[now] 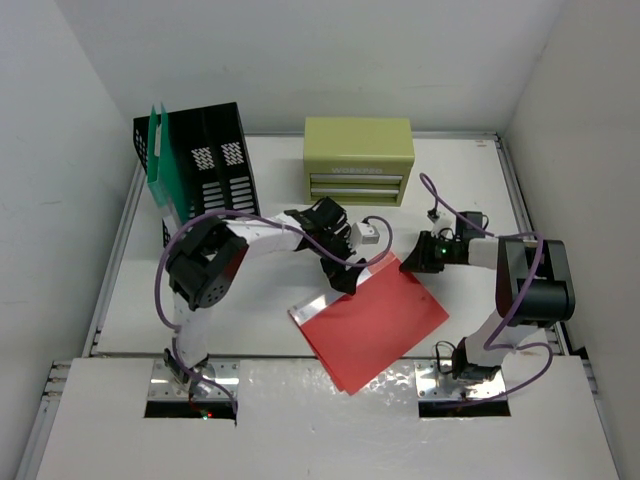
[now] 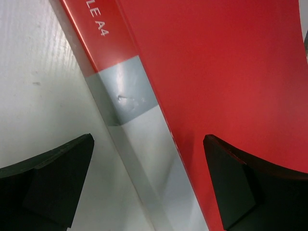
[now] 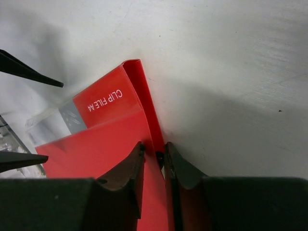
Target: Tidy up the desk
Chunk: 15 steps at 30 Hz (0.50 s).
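Note:
A red A4 clip file (image 1: 375,318) with a clear-grey spine strip lies tilted on the white desk (image 1: 470,180), in front of the arms. My right gripper (image 1: 408,260) is shut on the file's far right corner; in the right wrist view its fingers (image 3: 132,166) pinch the red edge (image 3: 144,96) of the file between them. My left gripper (image 1: 345,275) is open over the file's far left edge. In the left wrist view its gripper (image 2: 149,163) straddles the grey strip (image 2: 130,103), with one finger over the desk and one over the red cover (image 2: 216,62).
A black slotted file rack (image 1: 215,160) stands at the back left with a green folder (image 1: 160,160) in it. An olive-green drawer chest (image 1: 358,160) stands at the back centre. White walls enclose the desk; metal rails run along its edges.

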### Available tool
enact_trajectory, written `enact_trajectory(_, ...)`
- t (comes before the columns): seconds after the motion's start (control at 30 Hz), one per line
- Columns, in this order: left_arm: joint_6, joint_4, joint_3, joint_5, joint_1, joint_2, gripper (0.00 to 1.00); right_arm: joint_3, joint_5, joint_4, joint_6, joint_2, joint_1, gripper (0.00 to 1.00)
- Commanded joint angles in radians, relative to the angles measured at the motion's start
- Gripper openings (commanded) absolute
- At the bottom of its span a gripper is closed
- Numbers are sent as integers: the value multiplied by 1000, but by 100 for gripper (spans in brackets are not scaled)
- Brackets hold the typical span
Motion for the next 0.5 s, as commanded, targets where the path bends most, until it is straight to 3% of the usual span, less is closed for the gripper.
enact_trajectory(0.0, -25, 13, 51, 47, -4, 24, 97, -11, 2, 43, -9, 7, 1, 18)
enact_trajectory(0.2, -39, 2, 80, 81, -4, 76, 97, -34, -35, 109, 1, 14, 1, 0)
enact_trajectory(0.47, -28, 8, 74, 95, -2, 116, 97, -87, -74, 261, 52, -24, 3, 0)
